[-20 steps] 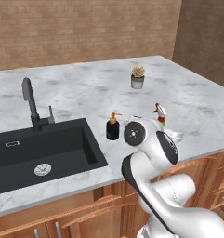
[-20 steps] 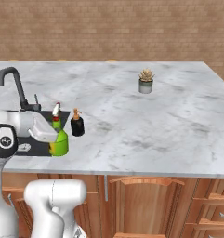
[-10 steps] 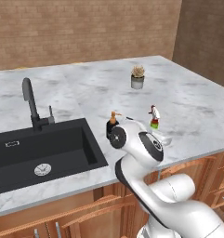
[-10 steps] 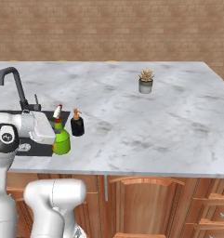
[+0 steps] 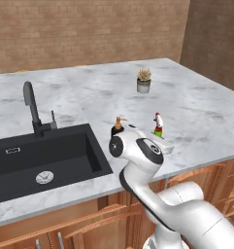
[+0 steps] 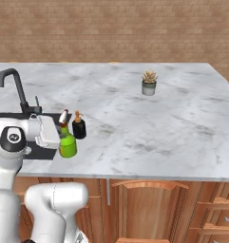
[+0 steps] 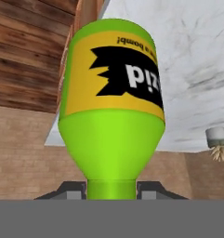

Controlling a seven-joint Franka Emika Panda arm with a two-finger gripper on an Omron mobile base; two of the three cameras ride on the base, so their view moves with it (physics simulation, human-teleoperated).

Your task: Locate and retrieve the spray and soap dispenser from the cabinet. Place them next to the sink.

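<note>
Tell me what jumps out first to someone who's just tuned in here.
The bright green spray bottle, held above the marble counter by the black sink with the gripper at its neck. Right beside it stands the black soap dispenser. Farther back on the counter sits a small potted plant.

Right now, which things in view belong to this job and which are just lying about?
Job:
spray, at the gripper
soap dispenser, on the counter beside the spray
sink

Lying about:
potted plant
faucet, part of the sink
</note>
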